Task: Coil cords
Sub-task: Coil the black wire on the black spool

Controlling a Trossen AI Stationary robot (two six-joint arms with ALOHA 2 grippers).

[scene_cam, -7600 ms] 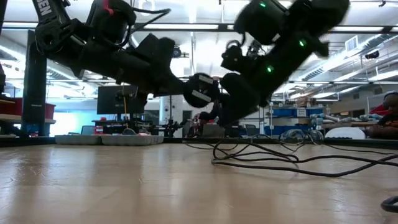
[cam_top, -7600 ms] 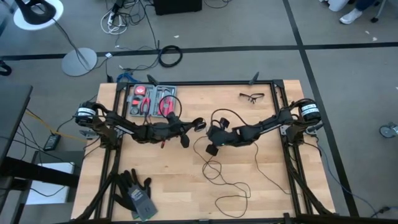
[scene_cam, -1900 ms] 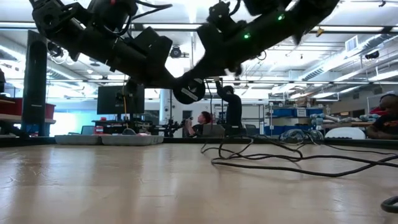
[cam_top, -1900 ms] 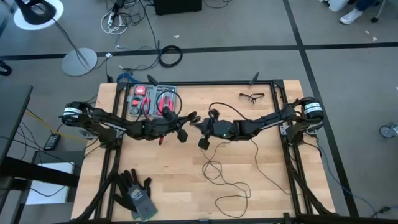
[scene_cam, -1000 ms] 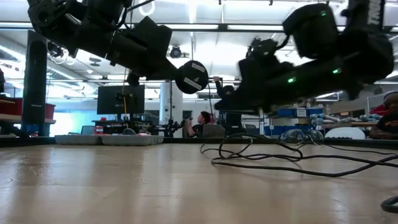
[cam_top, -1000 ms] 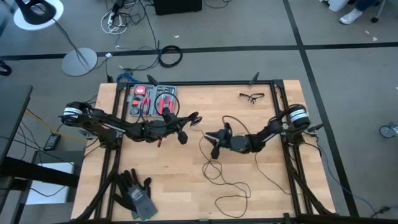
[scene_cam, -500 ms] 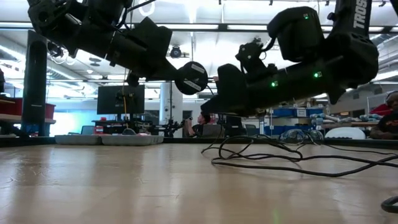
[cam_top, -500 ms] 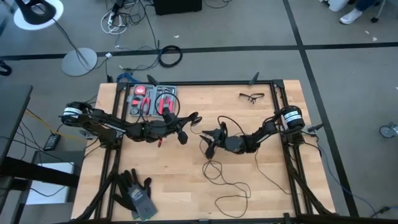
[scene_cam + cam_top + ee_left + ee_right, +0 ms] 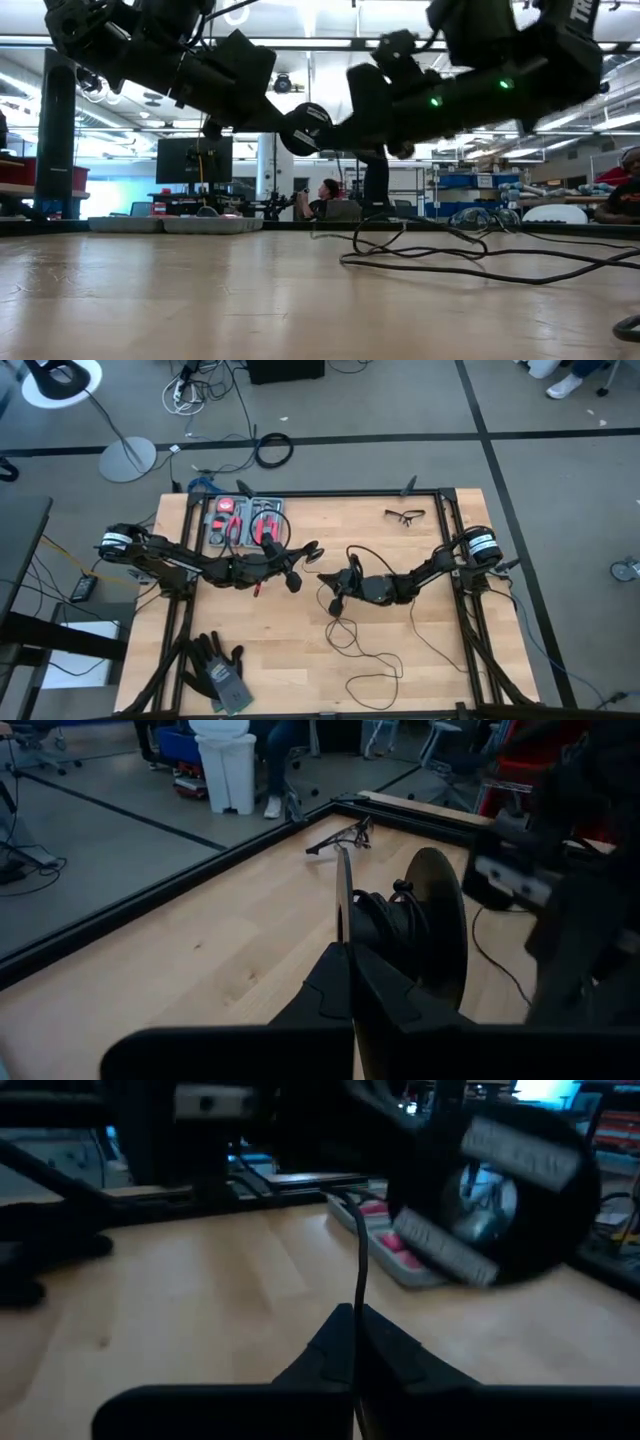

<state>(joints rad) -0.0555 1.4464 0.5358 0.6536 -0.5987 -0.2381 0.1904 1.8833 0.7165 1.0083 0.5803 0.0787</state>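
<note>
Both claws hang above the middle of the wooden surface, close together but apart. The left claw is clenched on the round black puck, which stands on edge between its fingers, with a few turns of cord already wound at its hub. In the left wrist view the puck shows just past the closed fingertips.

The right claw sits just right of the left one and slightly nearer, and it is clenched on the thin black cord. In the right wrist view the cord rises straight out from between the closed fingers toward the puck ahead. From the right claw the cord also drops to the surface and trails toward the near edge in loose, irregular loops, ending near the near-right part of the surface. A further arc of cord seems to loop over the right arm on the far side, though it is too thin to trace surely.

In the low view the slack loops lie flat on the surface, below and right of the two claws.
</note>
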